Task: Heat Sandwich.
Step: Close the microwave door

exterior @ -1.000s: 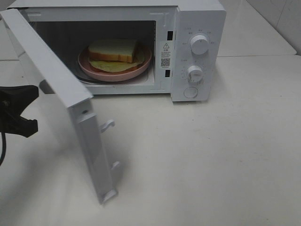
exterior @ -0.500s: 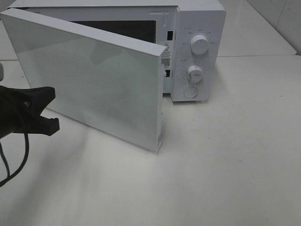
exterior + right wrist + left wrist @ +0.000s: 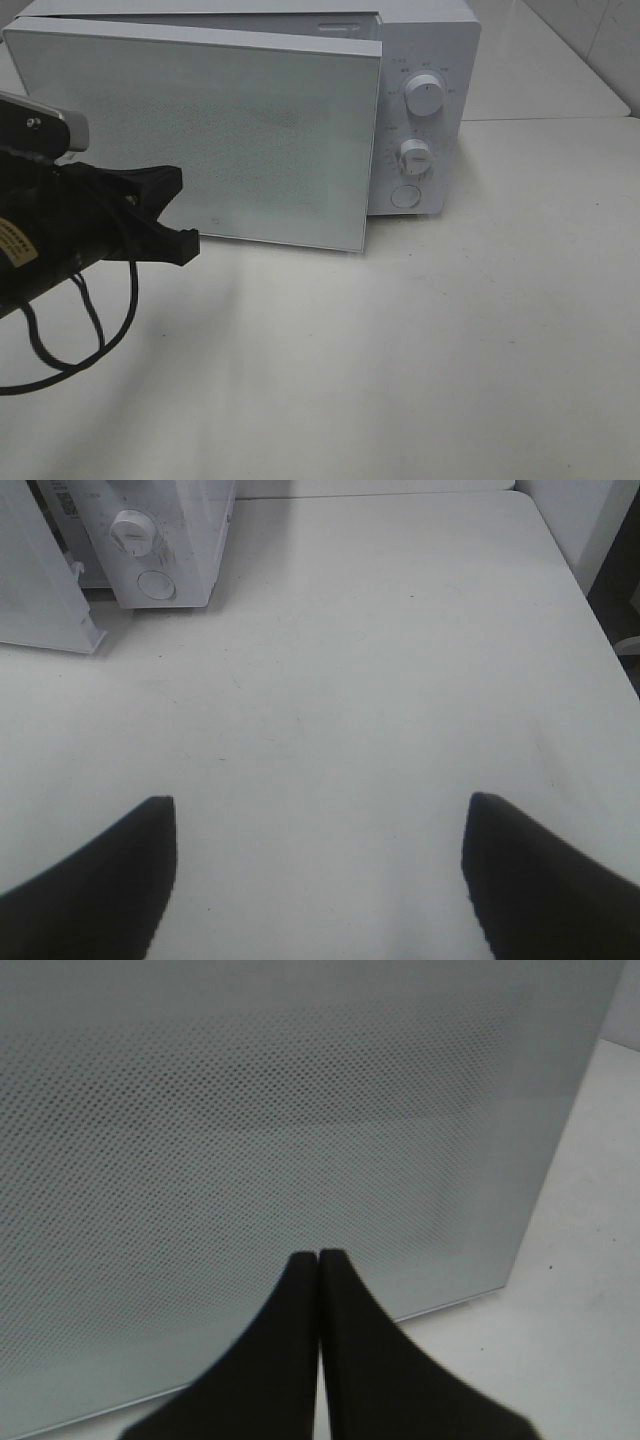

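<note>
The sandwich is hidden behind the white microwave door, which stands almost closed, its free edge still a little out from the microwave body. My left gripper is shut with nothing in it, and its tips are at the lower left of the door's outer face. In the left wrist view the closed fingertips point straight at the dotted door panel; whether they touch it I cannot tell. My right gripper is open and empty over bare table, out of the high view.
The microwave's control panel has two knobs and a round button. The right wrist view shows the door's free edge jutting out from the front. A black cable loops under the left arm. The white table extends to the right.
The door has swung from wide open to nearly closed, hiding the sandwich and its pink plate. My left gripper moved right and toward the microwave, following the door.
</note>
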Motion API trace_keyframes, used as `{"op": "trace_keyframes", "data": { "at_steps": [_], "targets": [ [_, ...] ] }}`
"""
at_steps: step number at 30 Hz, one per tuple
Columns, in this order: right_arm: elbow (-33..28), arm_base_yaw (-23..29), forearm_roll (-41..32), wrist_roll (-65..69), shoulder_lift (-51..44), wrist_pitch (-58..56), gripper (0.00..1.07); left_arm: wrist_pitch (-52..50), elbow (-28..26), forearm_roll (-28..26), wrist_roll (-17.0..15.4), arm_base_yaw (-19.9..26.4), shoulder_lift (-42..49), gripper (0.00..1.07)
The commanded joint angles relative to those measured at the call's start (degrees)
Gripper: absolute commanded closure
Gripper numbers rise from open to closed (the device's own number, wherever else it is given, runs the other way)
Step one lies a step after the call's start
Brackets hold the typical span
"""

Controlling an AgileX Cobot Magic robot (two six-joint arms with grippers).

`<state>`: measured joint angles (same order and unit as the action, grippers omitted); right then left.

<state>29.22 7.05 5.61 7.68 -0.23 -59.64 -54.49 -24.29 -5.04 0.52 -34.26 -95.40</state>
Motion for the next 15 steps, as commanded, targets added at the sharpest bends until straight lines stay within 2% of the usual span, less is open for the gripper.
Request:
{"op": "trace_keyframes", "data": {
  "at_steps": [1, 10, 13, 14, 15],
  "targets": [
    [-0.06, -0.34, -0.11, 0.06, -1.43, 0.17, 0.31, 1.38, -3.78, -2.12, 0.46, -2.18, -1.32, 1.06],
    [-0.06, -0.34, -0.34, 0.06, -1.43, 0.17, 0.31, 3.9, -10.66, -5.16, 1.32, -5.56, -4.47, 1.06],
    [-0.06, -0.34, -0.4, 0.06, -1.43, 0.17, 0.31, 5.39, -12.89, -7.51, 4.07, -6.53, -5.79, 1.06],
    [-0.06, -0.34, -0.4, 0.06, -1.43, 0.17, 0.31, 5.67, -14.27, -9.57, 6.07, -7.33, -6.65, 1.06],
    [-0.06, -0.34, -0.4, 0.06, -1.43, 0.17, 0.31, 5.67, -14.27, -9.57, 6.07, -7.33, -6.65, 1.06]
  ]
}}
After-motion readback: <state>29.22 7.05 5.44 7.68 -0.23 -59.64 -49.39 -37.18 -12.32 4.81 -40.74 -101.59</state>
